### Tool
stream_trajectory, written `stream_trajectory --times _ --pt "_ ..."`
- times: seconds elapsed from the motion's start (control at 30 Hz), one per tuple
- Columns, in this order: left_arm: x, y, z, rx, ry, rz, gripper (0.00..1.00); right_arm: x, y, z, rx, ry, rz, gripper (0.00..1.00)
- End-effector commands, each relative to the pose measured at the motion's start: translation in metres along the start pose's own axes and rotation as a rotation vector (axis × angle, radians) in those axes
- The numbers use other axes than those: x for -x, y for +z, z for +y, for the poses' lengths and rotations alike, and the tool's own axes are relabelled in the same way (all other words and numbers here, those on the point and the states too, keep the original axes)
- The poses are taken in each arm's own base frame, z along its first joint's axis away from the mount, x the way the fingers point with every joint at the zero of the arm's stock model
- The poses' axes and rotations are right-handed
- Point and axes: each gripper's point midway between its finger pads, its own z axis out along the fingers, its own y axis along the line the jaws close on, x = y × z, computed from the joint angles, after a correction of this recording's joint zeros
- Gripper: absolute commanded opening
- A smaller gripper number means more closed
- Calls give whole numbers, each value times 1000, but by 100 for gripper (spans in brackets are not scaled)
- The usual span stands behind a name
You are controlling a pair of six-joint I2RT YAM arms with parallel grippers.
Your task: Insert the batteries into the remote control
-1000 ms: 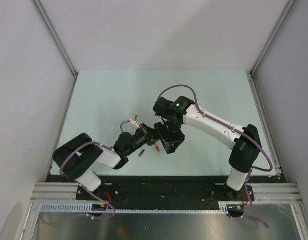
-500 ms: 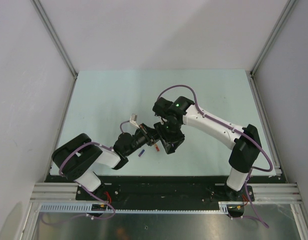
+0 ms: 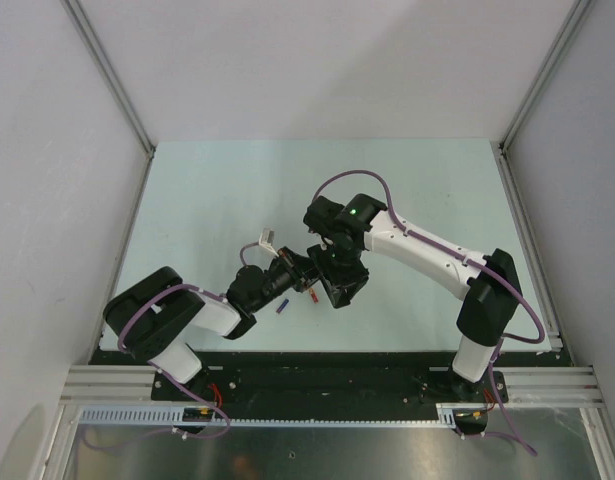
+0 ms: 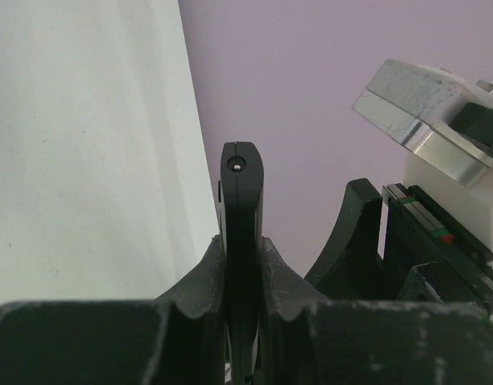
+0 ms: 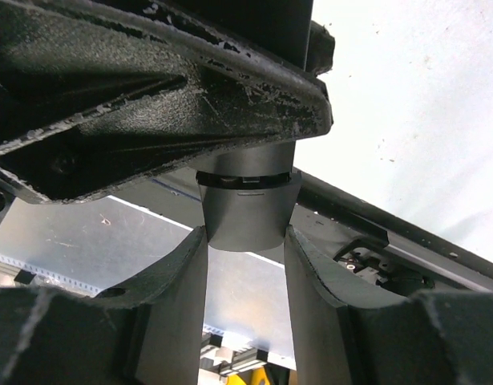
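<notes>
The remote control (image 4: 242, 200), a slim black bar seen edge-on, stands between the fingers of my left gripper (image 4: 242, 249), which is shut on it. In the right wrist view its dark grey end (image 5: 246, 212) sits between the tips of my right gripper (image 5: 246, 237), and both fingertips touch its sides. From above, the two grippers meet over the table's middle, the left gripper (image 3: 299, 268) against the right gripper (image 3: 329, 276), and they hide the remote. Two batteries lie on the table just in front of them: a purple-blue one (image 3: 282, 306) and a red-orange one (image 3: 313, 296).
The pale green table (image 3: 207, 200) is walled by grey panels on the left, right and back. A black and aluminium rail (image 3: 327, 380) carrying both arm bases runs along the near edge. The right arm's white link (image 3: 427, 250) crosses the right half.
</notes>
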Motion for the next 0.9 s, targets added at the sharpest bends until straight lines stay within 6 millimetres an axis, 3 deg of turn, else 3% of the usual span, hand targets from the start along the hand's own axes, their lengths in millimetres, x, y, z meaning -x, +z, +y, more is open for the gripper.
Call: stream_trajectory --times 0.0,0.5,0.87 --pt "11 -15 -103 -407 -13 -41 0 6 2 -1 -16 -8 -24 6" --pt "11 -15 -102 -401 -25 -36 0 9 1 -2 -16 -7 -31 8" --pt "12 -14 -98 -389 -23 -44 0 13 -3 2 -5 -1 -62 2"
